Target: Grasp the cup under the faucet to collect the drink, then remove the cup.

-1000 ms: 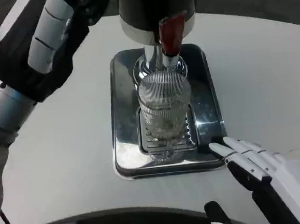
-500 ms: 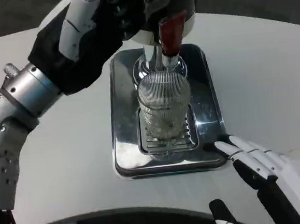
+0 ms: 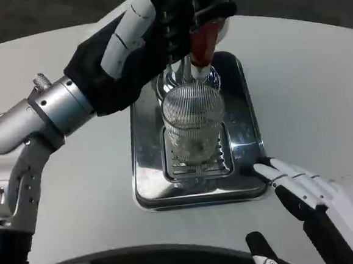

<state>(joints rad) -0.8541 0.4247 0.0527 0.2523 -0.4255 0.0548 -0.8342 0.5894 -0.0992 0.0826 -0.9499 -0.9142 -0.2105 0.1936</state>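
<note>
1. Since a second ago: left hand [image 3: 177,19] swings in from upper left, now over the red tap lever [image 3: 203,41]; whether it grips is unclear.
2. Head view: ribbed cup [image 3: 193,123] stands on the drip tray [image 3: 146,140] grate under the faucet. Right hand [image 3: 306,189] spread, at the tray's corner.
3. Risk: cup unheld, so a poured stream or arm nudge could tip it.

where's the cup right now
In the head view the cup stands at the picture's centre on the metal tray, under the red tap handle, with the right hand at the tray's near right corner.
</note>
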